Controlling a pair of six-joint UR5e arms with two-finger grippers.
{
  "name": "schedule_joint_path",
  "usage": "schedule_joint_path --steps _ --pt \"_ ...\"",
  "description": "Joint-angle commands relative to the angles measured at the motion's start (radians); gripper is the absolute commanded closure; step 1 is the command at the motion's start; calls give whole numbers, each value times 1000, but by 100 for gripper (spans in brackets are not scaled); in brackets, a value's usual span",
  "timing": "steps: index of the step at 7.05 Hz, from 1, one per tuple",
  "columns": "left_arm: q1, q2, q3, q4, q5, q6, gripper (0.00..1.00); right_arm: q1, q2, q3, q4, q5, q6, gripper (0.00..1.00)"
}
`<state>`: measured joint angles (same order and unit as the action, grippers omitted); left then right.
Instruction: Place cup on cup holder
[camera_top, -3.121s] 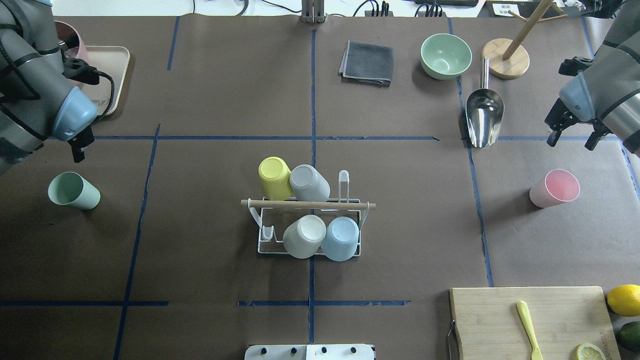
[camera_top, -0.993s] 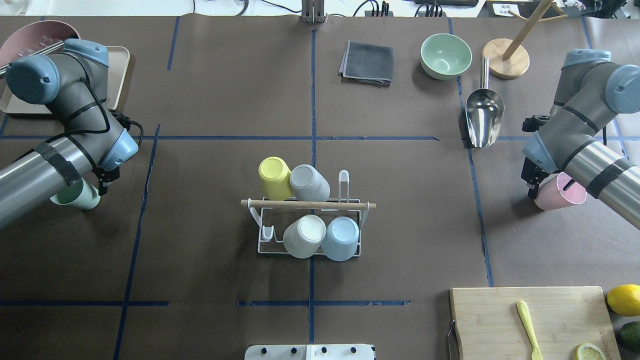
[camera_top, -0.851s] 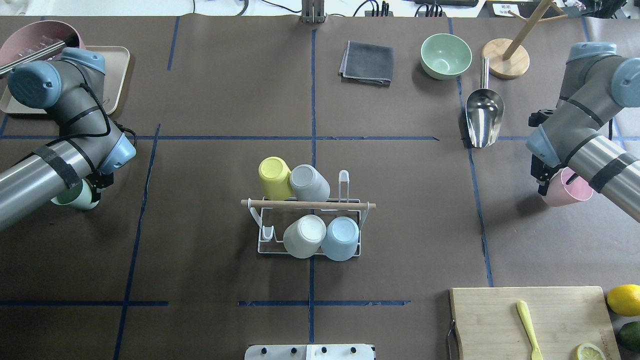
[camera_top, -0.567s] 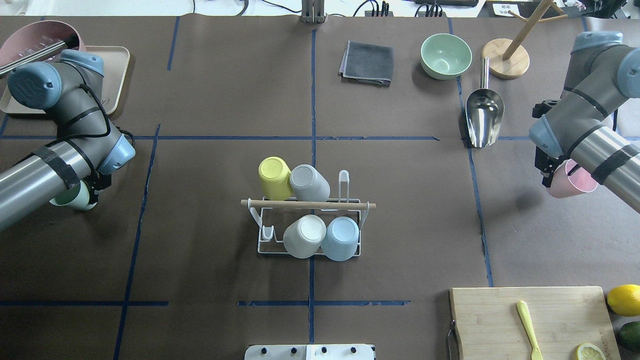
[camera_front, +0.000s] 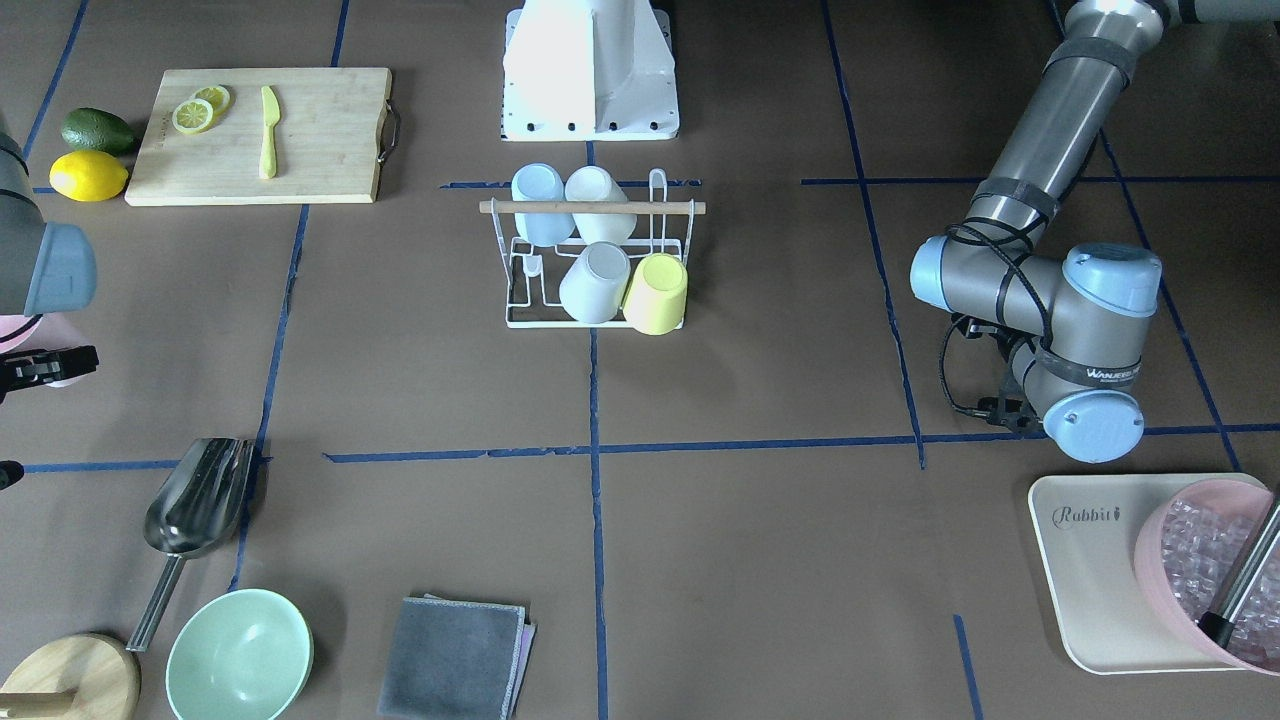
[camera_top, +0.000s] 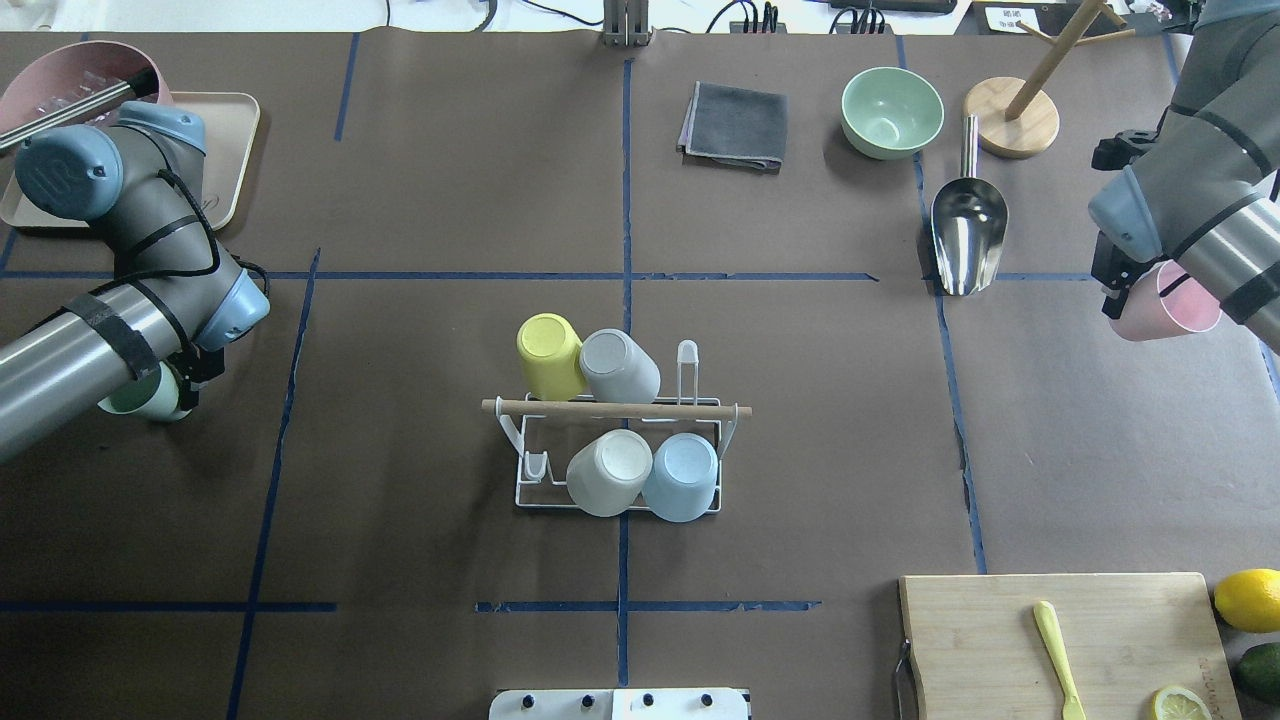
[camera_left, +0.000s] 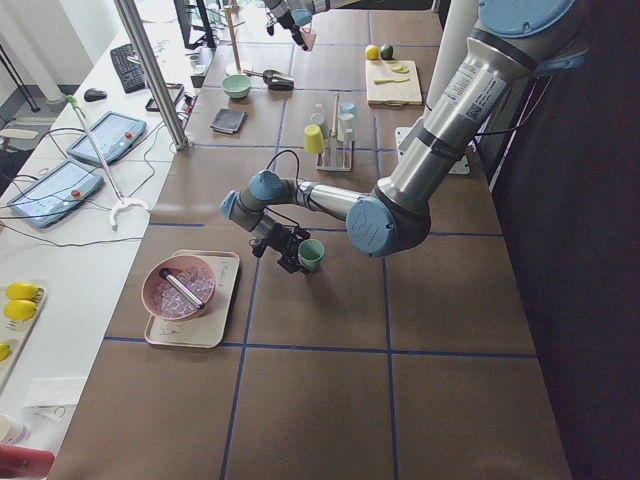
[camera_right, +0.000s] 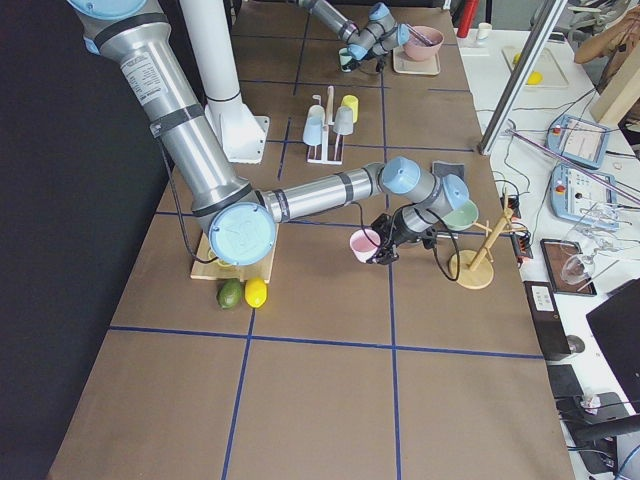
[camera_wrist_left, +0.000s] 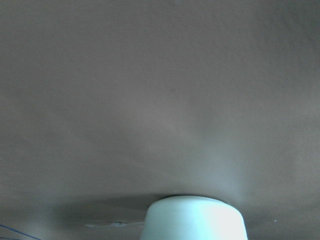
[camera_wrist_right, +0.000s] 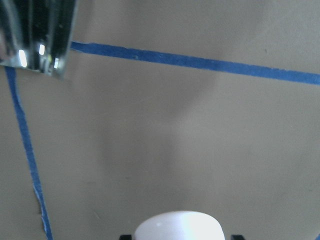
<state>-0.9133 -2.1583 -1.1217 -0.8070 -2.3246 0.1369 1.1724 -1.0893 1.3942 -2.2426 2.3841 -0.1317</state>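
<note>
Front-facing: the cup holder (camera_front: 600, 207) stands mid-table with four cups (camera_front: 593, 282) upturned on its prongs. The right gripper (camera_front: 35, 365) barely enters at the frame edge, with a sliver of the pink cup (camera_front: 20, 328) beside it.

Overhead: the left gripper (camera_top: 195, 372) is low at the green cup (camera_top: 140, 397), well left of the holder. I cannot tell whether its fingers are pressing on the cup. The pink cup is far to the right near the metal scoop (camera_top: 967, 235), tilted and pinched by the right gripper.

Left side: the green cup stands upright on the table (camera_left: 330, 330), mouth up, touching the near gripper.

Right side: the pink cup hangs clear of the table, pinched in the near gripper.

Left wrist: the green cup's end sits at the lower edge.

Right wrist: the pink cup's end sits at the lower edge, with its shadow, the blue tape (camera_wrist_right: 200, 62) and a corner of the scoop beyond.
</note>
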Motion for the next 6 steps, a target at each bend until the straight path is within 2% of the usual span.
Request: schedule_joint_path --steps 1,2,3,5,6 --pt "7 5 -6 2 -2 19 59 9 -1 104 11 1 12 100" --pt "7 5 -27 17 -2 44 86 6 2 118 59 1 33 100" --pt "-1 5 -70 53 -2 46 94 7 -15 153 165 3 85 100" --pt "-30 5 -218 83 5 50 95 -13 -12 152 347 6 150 100" --pt "-32 32 -353 51 -2 50 95 -16 -4 155 407 7 153 100"
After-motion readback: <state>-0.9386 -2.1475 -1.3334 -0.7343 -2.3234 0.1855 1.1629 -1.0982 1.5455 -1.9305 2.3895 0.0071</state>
